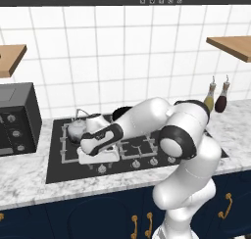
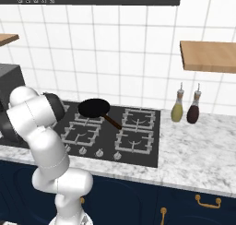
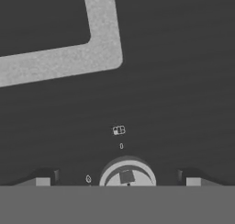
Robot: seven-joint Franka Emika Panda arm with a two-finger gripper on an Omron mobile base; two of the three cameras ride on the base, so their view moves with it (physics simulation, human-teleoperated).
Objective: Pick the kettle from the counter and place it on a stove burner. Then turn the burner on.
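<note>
1. The small squat silver-grey metal kettle [image 1: 77,128] is seen at the left of the left base view, resting on the grey grate of the large double-ring stove burner [image 1: 68,144]; placement is judged done.
2. The white arm is bent low across the black glass cooktop [image 1: 59,170], so the two-finger gripper [image 3: 119,181] is brought down to the front row of knobs, just below the kettle.
3. In the hand view a round grey control knob [image 3: 127,174] sits at bottom centre, between the two dark fingertips [image 3: 42,179], which stand wide apart with nothing gripped (the knob is not yet pinched).
4. A corner of the pale grate [image 3: 103,44] crosses the upper left there.
5. The black frying pan [image 2: 95,108] is left on a middle burner, clear of the work.
6. The white marble-look counter [image 1: 29,184] frames the cooktop.
</note>
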